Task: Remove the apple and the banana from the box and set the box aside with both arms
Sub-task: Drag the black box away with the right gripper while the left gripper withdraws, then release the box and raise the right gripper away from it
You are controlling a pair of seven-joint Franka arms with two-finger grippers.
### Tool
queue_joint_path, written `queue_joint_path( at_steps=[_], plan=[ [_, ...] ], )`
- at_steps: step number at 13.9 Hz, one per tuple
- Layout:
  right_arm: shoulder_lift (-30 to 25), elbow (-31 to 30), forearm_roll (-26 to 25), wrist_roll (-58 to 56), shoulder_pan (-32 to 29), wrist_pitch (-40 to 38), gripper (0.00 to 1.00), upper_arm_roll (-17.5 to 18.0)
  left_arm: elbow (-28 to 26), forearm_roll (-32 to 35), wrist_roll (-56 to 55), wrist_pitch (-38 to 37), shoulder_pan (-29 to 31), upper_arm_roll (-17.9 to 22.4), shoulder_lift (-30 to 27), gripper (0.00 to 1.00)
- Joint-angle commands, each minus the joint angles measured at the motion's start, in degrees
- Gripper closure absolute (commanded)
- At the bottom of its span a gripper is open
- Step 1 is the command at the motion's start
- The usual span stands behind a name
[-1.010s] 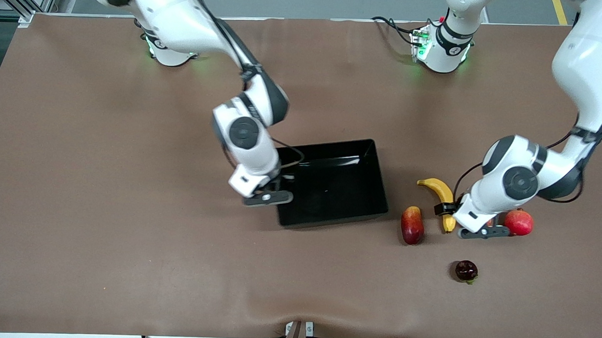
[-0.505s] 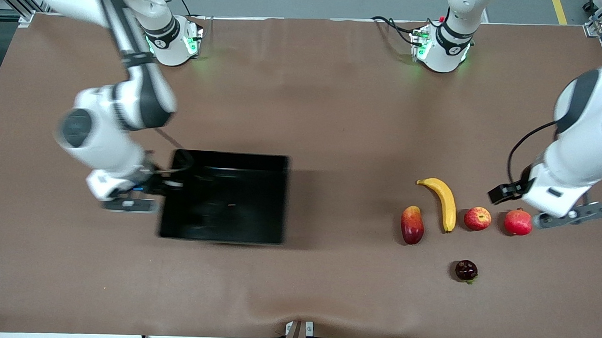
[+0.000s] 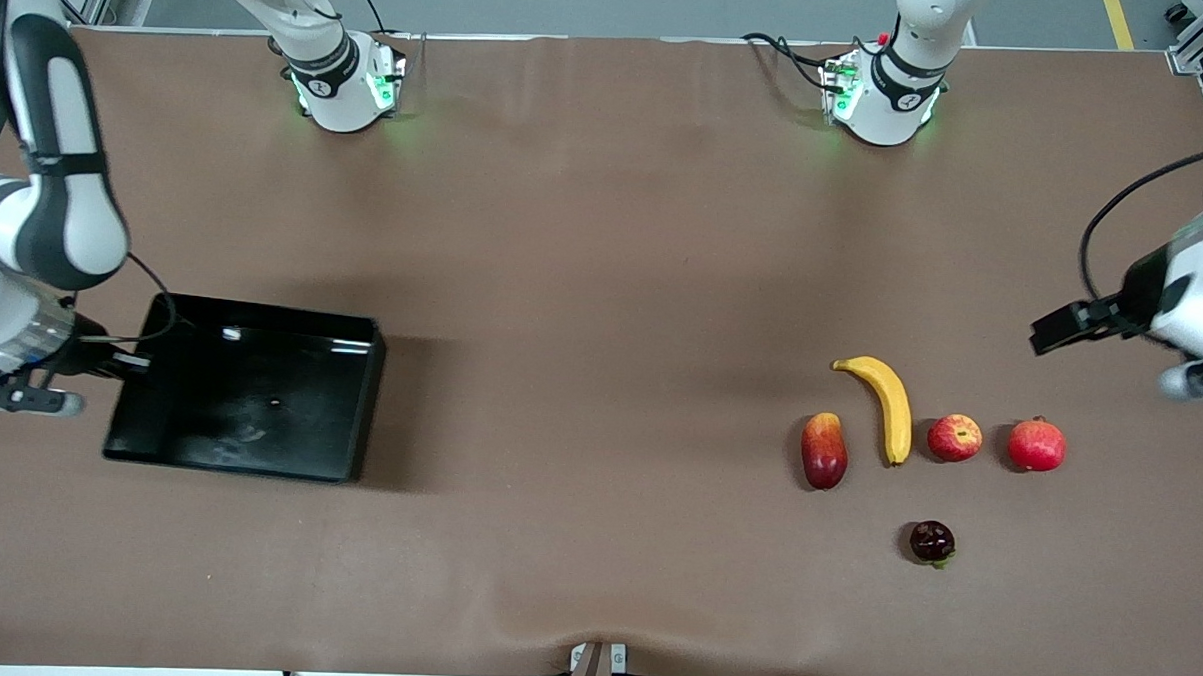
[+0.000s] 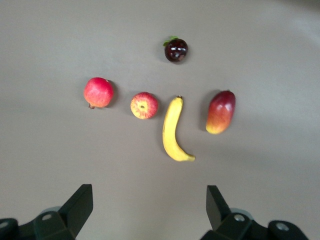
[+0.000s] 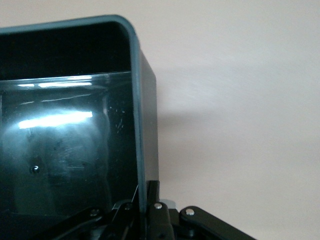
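The black tray is in the air over the right arm's end of the table. My right gripper is shut on its end wall; in the right wrist view the fingers clamp the tray's rim. The banana and the apple lie side by side toward the left arm's end. My left gripper is open and empty in the air at that end of the table. In its wrist view the left gripper is apart from the banana and the apple.
A red-yellow mango lies beside the banana, and a pomegranate beside the apple. A small dark fruit lies nearer the front camera. The brown table is bare between the tray and the fruits.
My right arm has carried the tray from the table's middle to the right arm's end. My left arm has pulled away from the apple toward the table's edge.
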Motion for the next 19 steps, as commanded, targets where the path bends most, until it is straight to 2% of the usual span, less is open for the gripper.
queue_joint_path(
  at_steps=[1, 3, 5, 6, 8, 9, 10, 13, 17, 19],
  plan=[
    [3.77, 1.61, 5.42, -6.03, -4.78, 0.85, 1.0, 1.75, -0.6, -3.31, 8.48, -3.51, 3.79, -0.2, -4.49, 0.0],
    [6.85, 2.75, 7.46, -9.91, -6.55, 1.3, 1.0, 1.75, -0.52, -3.4, 11.23, -3.69, 3.88, 0.06, -5.02, 0.0],
    [9.14, 4.42, 7.38, -11.41, -7.87, 1.39, 1.0, 1.75, -0.87, -3.4, 11.32, -3.69, 3.36, 0.32, -8.44, 0.0],
    [10.19, 5.3, 7.46, -12.9, -8.22, 1.47, 1.0, 1.75, -0.87, -3.4, 11.41, -4.39, 1.09, 2.5, -8.8, 0.0],
    [11.96, 6.62, 7.38, -13.44, -8.58, 1.82, 1.0, 1.66, -1.22, -5.57, 11.59, -4.84, -9.86, 15.37, -12.12, 0.0],
    [11.96, 6.62, 7.2, -13.62, -8.58, 1.83, 0.7, 1.66, -1.65, -8.29, 11.59, -4.84, -15.23, 21.71, -13.62, 0.0],
    [11.79, 6.62, 6.94, -13.88, -8.31, 1.65, 0.01, 1.66, -2.01, -9.97, 11.85, -4.84, -19.11, 26.55, -14.16, 0.0],
    [8.46, 7.76, 6.85, -13.54, -6.47, 0.77, 0.0, 1.84, -3.76, -10.87, 13.87, -4.84, -27.47, 36.07, -16.09, 0.0],
    [1.6, 9.52, 6.23, -11.35, -0.41, -5.63, 0.0, 1.49, -8.07, -12.79, 13.96, -4.57, -36.53, 46.53, -19.87, 0.0],
    [-2.08, 9.52, 3.44, -7.66, 2.05, -8.53, 0.0, 1.57, -9.47, -13.68, 13.96, -4.4, -40.4, 50.84, -21.28, 0.0]
  ],
)
